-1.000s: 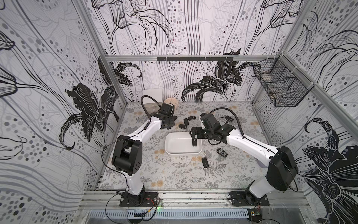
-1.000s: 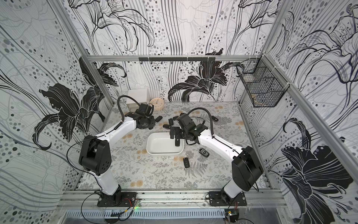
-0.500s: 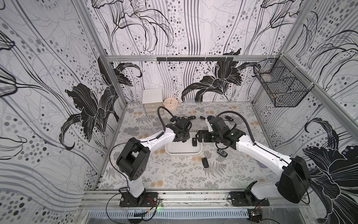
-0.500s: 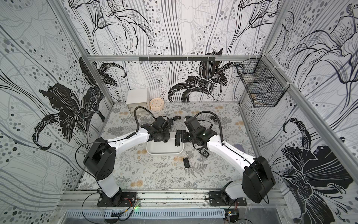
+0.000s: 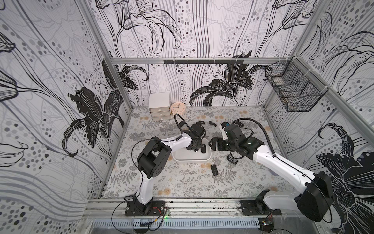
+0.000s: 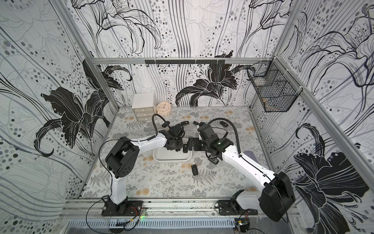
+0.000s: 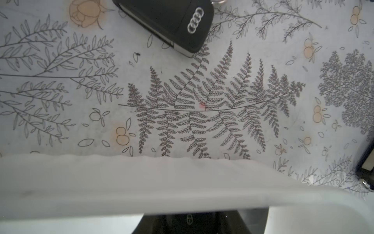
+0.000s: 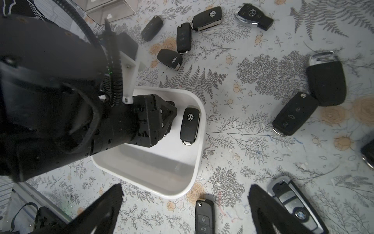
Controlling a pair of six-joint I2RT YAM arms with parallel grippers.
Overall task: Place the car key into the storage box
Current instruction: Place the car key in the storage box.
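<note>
The storage box (image 5: 191, 159) (image 6: 172, 158) (image 8: 199, 141) is a shallow white tray at mid table in both top views. A black VW car key (image 8: 189, 125) (image 5: 203, 149) lies flat in its right end. My left gripper (image 5: 195, 148) (image 8: 162, 121) hangs low over the box's back part, shut on another black car key (image 7: 189, 219) that shows just behind the box rim (image 7: 141, 182) in the left wrist view. My right gripper (image 5: 211, 143) (image 8: 182, 210) stands open and empty just right of the box.
Loose car keys lie on the table: one in front of the box (image 5: 214, 169), a BMW one (image 5: 231, 159) under the right arm, several behind the box (image 8: 184, 38). A white drawer cabinet (image 5: 159, 106) and clock (image 5: 178, 107) stand at the back. A wire basket (image 5: 293, 91) hangs on the right wall.
My left arm swung from the back of the table forward to over the box. My right gripper backed off to the right of the box, and a key now lies inside.
</note>
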